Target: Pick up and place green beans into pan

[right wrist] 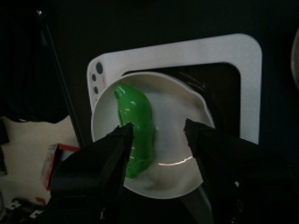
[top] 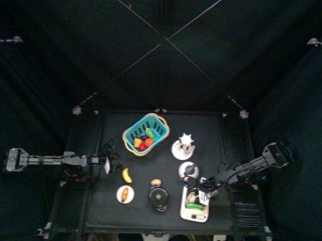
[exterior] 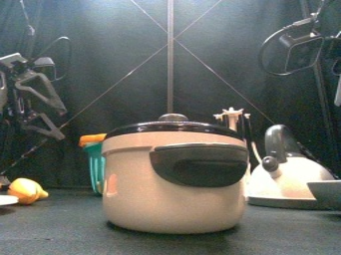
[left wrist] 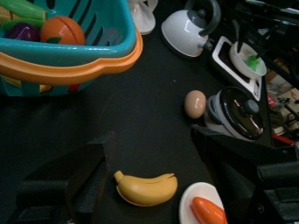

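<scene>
The green beans point(right wrist: 135, 127) are a bright green piece lying in the round hollow of the whitish pan point(right wrist: 233, 61). My right gripper point(right wrist: 156, 131) hangs just over the pan with its jaws open. The lower end of the beans lies between the jaws, close to one of them. In the top view the right gripper point(top: 201, 188) is over the pan point(top: 195, 209) at the table's front right. My left gripper point(left wrist: 155, 138) is open and empty over the table's left side, above the yellow banana point(left wrist: 146, 186). It also shows in the top view point(top: 94, 168).
A teal basket point(top: 145, 132) of toy food stands at the back. A white kettle point(top: 189, 169), a black-lidded pot point(top: 157, 196), a small brown piece point(left wrist: 195, 103) and a plate point(left wrist: 187, 199) with an orange piece lie around the middle. The pot point(exterior: 173, 179) fills the front view.
</scene>
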